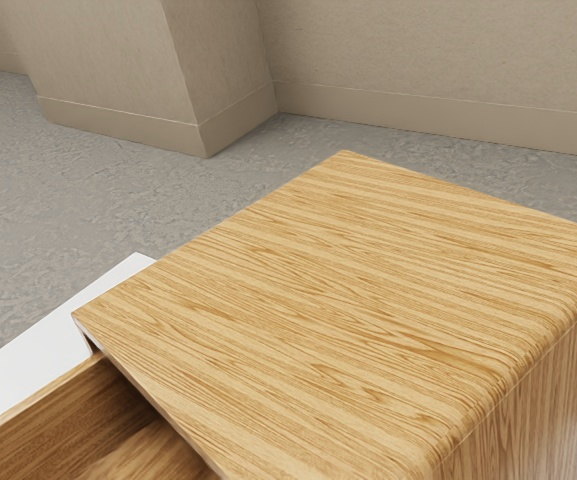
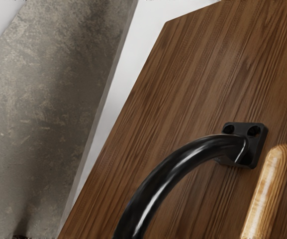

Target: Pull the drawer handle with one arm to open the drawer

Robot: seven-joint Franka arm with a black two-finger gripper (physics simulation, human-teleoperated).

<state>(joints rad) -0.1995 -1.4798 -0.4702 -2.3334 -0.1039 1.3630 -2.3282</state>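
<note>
A light wooden cabinet point(image 1: 368, 310) stands in the middle of the exterior view. At its lower left corner the drawer point(image 1: 58, 425) sticks out from under the cabinet top, with its inside partly showing. In the wrist view the dark wooden drawer front point(image 2: 208, 74) lies close under my hand. A black curved handle point(image 2: 183, 164) arches across it from a black mounting plate point(image 2: 245, 137) with two screw holes. A pale wooden rod point(image 2: 267, 189) sits right beside that plate.
A white slab point(image 1: 28, 350) lies beside the drawer at the exterior view's left edge. Grey speckled floor point(image 1: 88, 190) surrounds the cabinet. Beige walls and a jutting pillar base point(image 1: 168, 100) stand at the back.
</note>
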